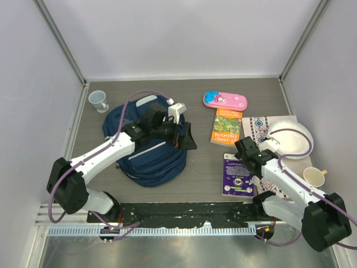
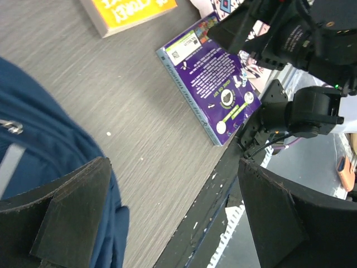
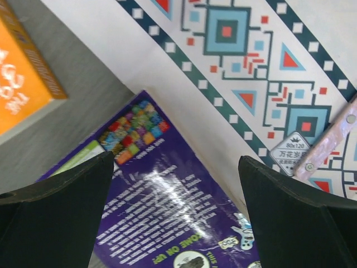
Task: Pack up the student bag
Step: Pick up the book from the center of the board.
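The student bag (image 1: 146, 153), a navy blue backpack with white trim, lies on the left half of the table. Its blue fabric also fills the left edge of the left wrist view (image 2: 39, 151). My left gripper (image 1: 187, 137) hovers just off the bag's right side. It is open (image 2: 173, 218), with only bare tabletop between its fingers (image 2: 67, 223). My right gripper (image 1: 246, 151) is open (image 3: 175, 212) low over a purple book (image 3: 167, 206), which lies flat near the front edge (image 1: 239, 174).
An orange book (image 1: 226, 126) and a pink pencil case (image 1: 225, 100) lie behind the purple book. A patterned placemat (image 3: 251, 67) at the right carries a white plate (image 1: 290, 139) and a cup (image 1: 314, 177). Another cup (image 1: 99, 100) stands far left.
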Available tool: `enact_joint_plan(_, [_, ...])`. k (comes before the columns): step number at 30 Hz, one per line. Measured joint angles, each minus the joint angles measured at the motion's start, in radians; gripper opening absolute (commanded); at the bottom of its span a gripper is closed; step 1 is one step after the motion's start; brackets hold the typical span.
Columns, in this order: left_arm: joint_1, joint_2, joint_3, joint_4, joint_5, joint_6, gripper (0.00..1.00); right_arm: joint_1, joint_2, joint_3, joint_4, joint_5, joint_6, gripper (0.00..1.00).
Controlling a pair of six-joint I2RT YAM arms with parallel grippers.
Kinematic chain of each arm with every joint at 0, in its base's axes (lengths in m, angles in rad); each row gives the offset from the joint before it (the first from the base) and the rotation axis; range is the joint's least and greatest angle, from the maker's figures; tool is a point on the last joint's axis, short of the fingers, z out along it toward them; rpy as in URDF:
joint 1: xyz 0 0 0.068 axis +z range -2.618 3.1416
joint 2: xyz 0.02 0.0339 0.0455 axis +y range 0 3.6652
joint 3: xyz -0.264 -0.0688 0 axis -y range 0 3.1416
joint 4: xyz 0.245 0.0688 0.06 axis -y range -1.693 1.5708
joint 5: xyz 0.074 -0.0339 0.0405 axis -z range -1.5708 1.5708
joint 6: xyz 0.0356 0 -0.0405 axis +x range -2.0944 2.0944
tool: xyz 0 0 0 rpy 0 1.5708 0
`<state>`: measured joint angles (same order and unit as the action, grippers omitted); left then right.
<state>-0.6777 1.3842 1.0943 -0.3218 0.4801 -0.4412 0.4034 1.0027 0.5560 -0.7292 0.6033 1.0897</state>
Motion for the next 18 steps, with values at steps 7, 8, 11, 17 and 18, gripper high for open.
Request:
enact_joint_plan(7, [-0.076, 0.095, 0.005, 0.067, 0.014, -0.032, 1.0, 0.0, -0.037, -0.101, 0.046, -0.043, 0.013, 0.95])
enact_joint_plan(8, [-0.081, 0.106, 0.008, 0.072, 0.018, -0.034, 1.0, 0.0, -0.039, -0.103, 0.049, -0.048, 0.012, 0.92])
enact_joint_plan(11, [-0.088, 0.133, 0.014, 0.095, 0.021, -0.047, 1.0, 0.0, -0.068, -0.125, 0.094, -0.112, -0.01, 0.83])
enact_joint_plan(17, [-0.104, 0.195, 0.016, 0.127, 0.021, -0.073, 0.98, -0.001, -0.15, -0.177, 0.163, -0.249, -0.021, 0.65])
enact_joint_plan(18, [-0.109, 0.213, 0.016, 0.132, 0.02, -0.079, 0.97, -0.001, -0.159, -0.185, 0.175, -0.272, -0.021, 0.63])
